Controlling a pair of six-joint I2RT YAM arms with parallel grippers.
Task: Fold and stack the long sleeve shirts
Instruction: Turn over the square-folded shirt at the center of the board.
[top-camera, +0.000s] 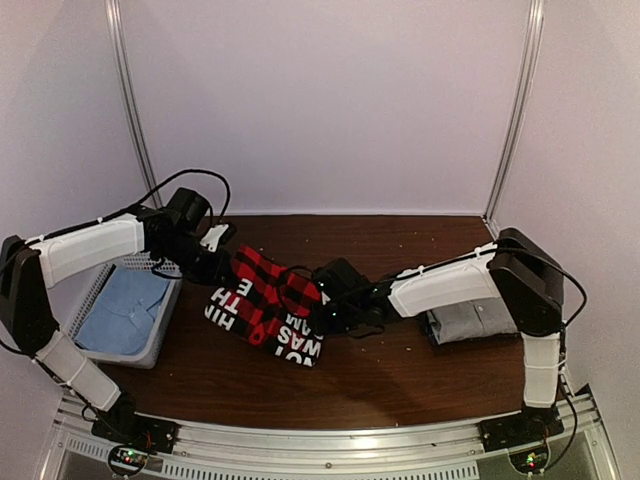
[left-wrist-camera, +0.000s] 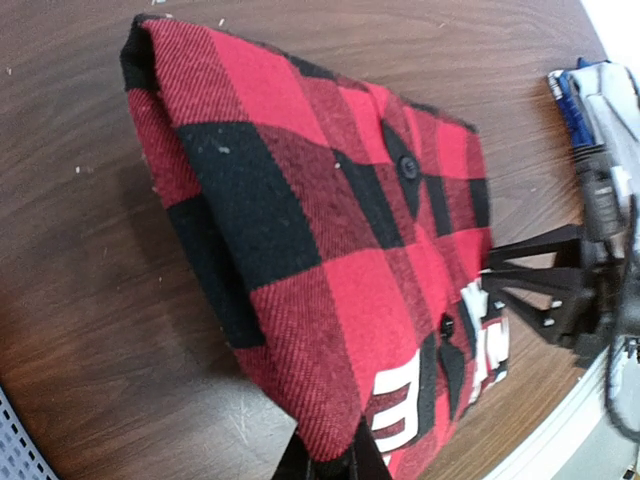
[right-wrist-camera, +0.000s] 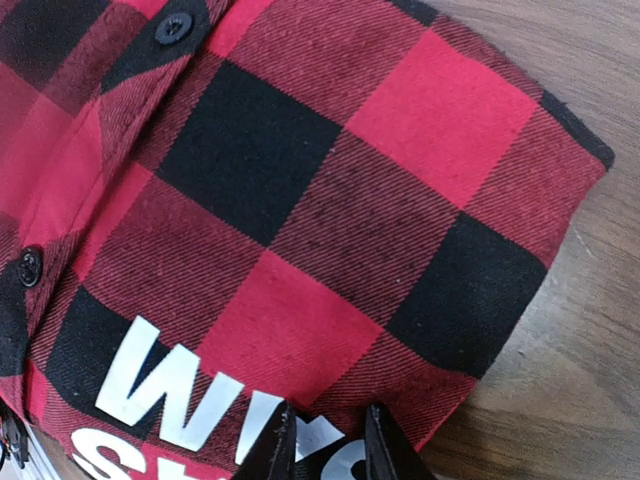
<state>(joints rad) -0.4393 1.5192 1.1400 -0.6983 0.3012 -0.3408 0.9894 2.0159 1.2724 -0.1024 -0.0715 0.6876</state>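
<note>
The red-and-black flannel shirt (top-camera: 262, 300) lies partly folded at mid table, with white letters along its near edge. My left gripper (top-camera: 230, 264) is shut on its far left edge; in the left wrist view the fingers (left-wrist-camera: 328, 462) pinch the cloth (left-wrist-camera: 300, 230) at the bottom. My right gripper (top-camera: 326, 298) is shut on the shirt's right edge; in the right wrist view its fingers (right-wrist-camera: 330, 450) clamp the lettered hem (right-wrist-camera: 290, 220). The grey shirt (top-camera: 470, 320) lies folded at the right, partly hidden under my right arm.
A grey mesh basket (top-camera: 160, 335) holding a light blue cloth (top-camera: 125, 308) stands at the left table edge. The right gripper's black frame (left-wrist-camera: 545, 290) shows in the left wrist view. Bare brown wood (top-camera: 330, 385) lies in front of the shirt.
</note>
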